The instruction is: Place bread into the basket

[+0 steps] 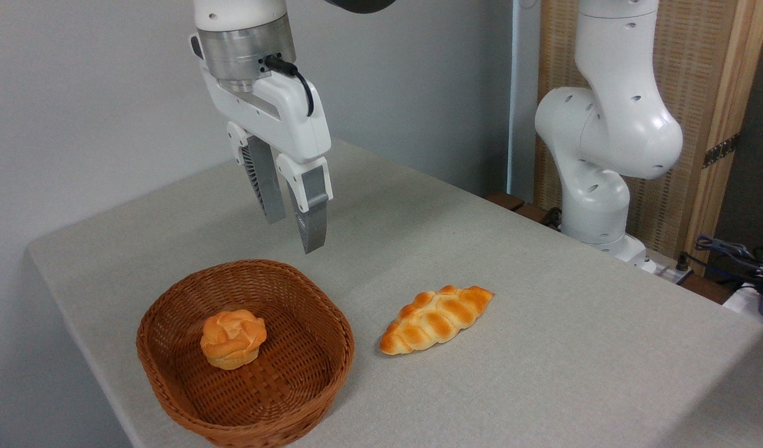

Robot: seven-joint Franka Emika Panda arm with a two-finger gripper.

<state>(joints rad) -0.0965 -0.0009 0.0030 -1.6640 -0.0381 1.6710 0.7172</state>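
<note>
Your grey cloth-covered table [543, 348] stands against a pale wall, the white arm's base [599, 186] at its far edge. The brown woven wicker basket [170, 379] holds the small orange-golden knotted bun [233, 339]; a longer braided golden loaf [436, 318] lies just beside it. Your two-finger gripper [294, 230] hangs above the basket's far rim, jaws fully open and empty.

Orange-gold knotted bun [233, 339], brown woven basket [170, 382], golden braided loaf [436, 318], grey cloth [543, 311], white arm [605, 124]
</note>
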